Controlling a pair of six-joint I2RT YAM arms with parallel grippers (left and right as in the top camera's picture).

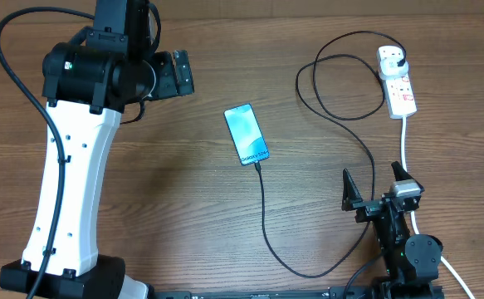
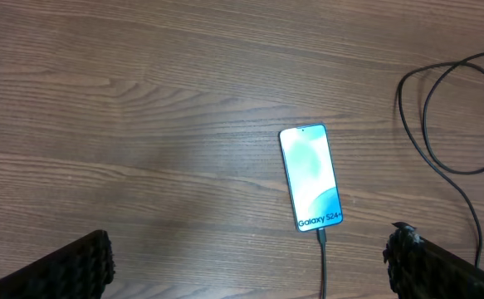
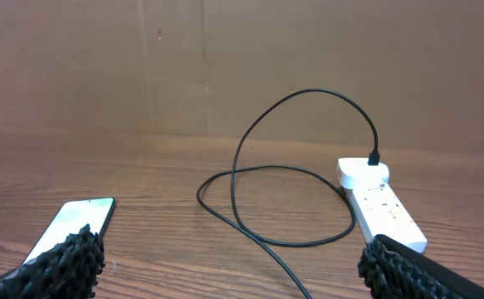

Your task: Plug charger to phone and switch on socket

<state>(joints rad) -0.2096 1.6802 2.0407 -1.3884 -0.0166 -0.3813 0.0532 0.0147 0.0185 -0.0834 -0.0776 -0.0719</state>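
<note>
At table (image 1: pixel 183 191) centre, the phone (image 1: pixel 246 134) lies flat, screen up and lit, its text end turned toward the arms' bases so that the charger (image 1: pixel 263 212) can run to it in a loose curve.

- The connector tip (image 2: pixel 320 237) meets that short edge and appears seated.
- At the cable's other end, the plug (image 1: pixel 399 58) stands in the far end of the socket (image 1: pixel 401 93), which lies at the far right with its white cord (image 1: pixel 405 141) trailing back toward the right arm.
- The left gripper (image 2: pixel 250 249) hovers to the left of the phone looking down, fingers spread wide and empty; this is judged a watching or ready pose.
- The right gripper (image 3: pixel 231 242) sits low at the near right, fingers likewise wide and empty, aimed toward the socket; it seems placed to reach for the switch.

Unresolved:
- whether the switch is on cannot be read, the reddish marks being too small;
- whether the connector is fully home cannot be told;
- both wrist views crop the pads at the lower edge;
- the white cord passes out of sight behind the right arm in the overhead view.
</note>
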